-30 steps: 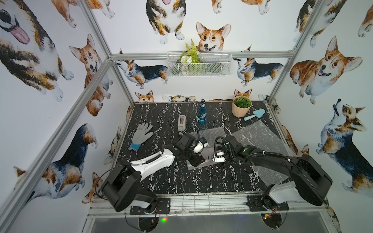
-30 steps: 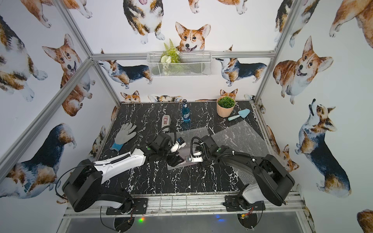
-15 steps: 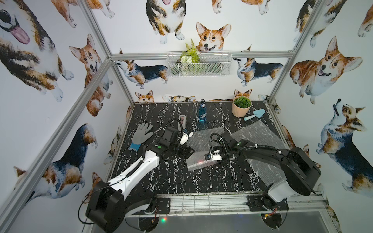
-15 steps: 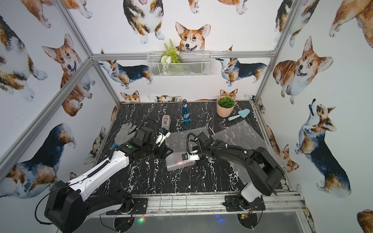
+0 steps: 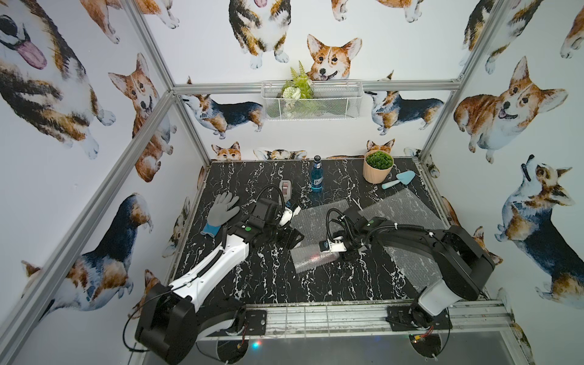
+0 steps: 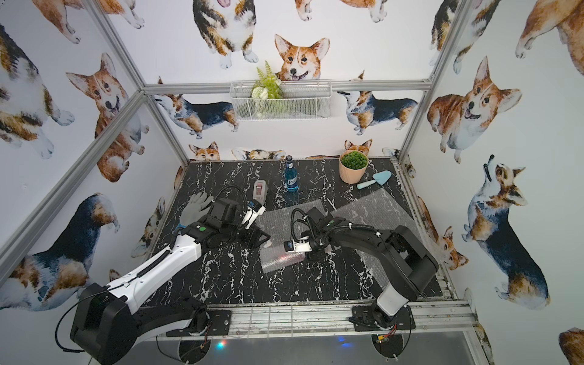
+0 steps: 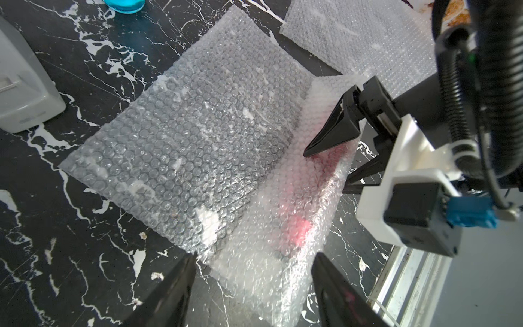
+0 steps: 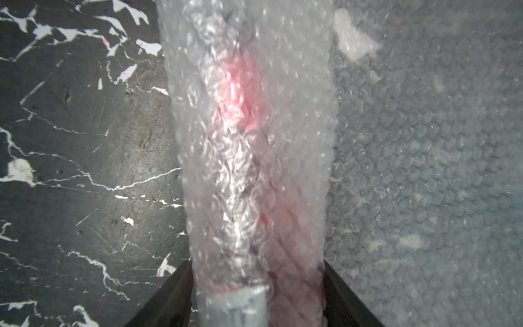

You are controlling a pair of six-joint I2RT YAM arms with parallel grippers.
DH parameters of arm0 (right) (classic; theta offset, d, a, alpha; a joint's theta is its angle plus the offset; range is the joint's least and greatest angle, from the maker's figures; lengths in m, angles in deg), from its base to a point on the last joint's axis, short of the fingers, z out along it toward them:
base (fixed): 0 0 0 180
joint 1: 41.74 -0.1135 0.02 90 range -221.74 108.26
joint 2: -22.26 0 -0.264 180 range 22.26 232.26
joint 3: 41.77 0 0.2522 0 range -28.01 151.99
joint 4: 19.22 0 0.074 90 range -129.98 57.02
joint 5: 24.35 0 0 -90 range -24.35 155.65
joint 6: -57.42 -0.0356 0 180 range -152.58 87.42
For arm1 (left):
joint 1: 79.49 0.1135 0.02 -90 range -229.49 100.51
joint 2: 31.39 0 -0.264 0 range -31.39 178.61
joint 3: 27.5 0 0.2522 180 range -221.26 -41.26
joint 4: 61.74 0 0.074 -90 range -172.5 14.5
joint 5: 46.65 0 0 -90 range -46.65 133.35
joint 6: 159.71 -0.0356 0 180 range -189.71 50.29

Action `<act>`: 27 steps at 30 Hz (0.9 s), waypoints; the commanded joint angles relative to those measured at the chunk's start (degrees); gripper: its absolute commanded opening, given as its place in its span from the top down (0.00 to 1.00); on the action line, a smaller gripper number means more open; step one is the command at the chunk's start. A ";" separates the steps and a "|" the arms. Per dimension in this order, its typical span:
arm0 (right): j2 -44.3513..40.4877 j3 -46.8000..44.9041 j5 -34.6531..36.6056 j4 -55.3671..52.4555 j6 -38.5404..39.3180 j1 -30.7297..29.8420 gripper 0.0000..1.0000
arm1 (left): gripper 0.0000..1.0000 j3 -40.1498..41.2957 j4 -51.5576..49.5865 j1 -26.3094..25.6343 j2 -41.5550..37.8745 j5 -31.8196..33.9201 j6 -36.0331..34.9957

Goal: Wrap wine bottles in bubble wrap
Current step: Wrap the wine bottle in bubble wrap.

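Enclosure: walls (image 5: 47, 79) papered in a corgi print, aluminium frame (image 5: 151, 113) at the corners. A white wire basket (image 5: 331, 104) with a fern (image 5: 298, 83) in it hangs on the back rail.

Surface: black tabletop (image 5: 268, 284) with white marble veining, scuffed and scratched in the wrist views.

- Back row: grey tape dispenser (image 5: 286, 188), blue bottle (image 5: 316, 177) standing upright and unwrapped, peach pot of greenery (image 5: 376, 172), light blue trowel (image 5: 399, 180) just beside the pot.
- Robot's left side: grey work glove (image 5: 221, 211) lying flat.
- Centre: bubble wrap sheet (image 5: 311, 218), its front edge rolled over the red-pink bottle (image 8: 237, 93). The bottle lies on its side and shows as a pink glow through the film.
- Second sheet (image 5: 407, 208) lies flat toward the robot's right, partly under the right arm.

Left gripper (image 7: 253, 256): jaws apart and empty, at one end of the roll.

Right gripper (image 8: 254, 264): jaws on either side of the other end of the roll, and the wrap fills the gap between them. Cannot tell whether they press it.
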 commanded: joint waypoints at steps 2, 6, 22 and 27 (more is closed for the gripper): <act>1.51 1.10 -1.56 -6.64 -1.39 -0.29 0.33 | 0.32 -1.36 -1.84 0.54 -0.42 -1.92 -0.48; 3.97 5.13 -3.81 -11.47 -3.47 -0.29 0.42 | 0.31 -1.75 -3.54 0.76 0.10 -2.68 -1.04; 15.12 19.74 -13.06 -27.87 -10.15 2.43 0.47 | 0.31 -3.08 -7.72 1.01 -5.31 -1.74 -4.37; 19.79 24.75 -15.51 -33.77 -9.41 3.38 0.46 | 0.32 -0.43 -10.68 -0.28 -14.55 -3.60 -11.88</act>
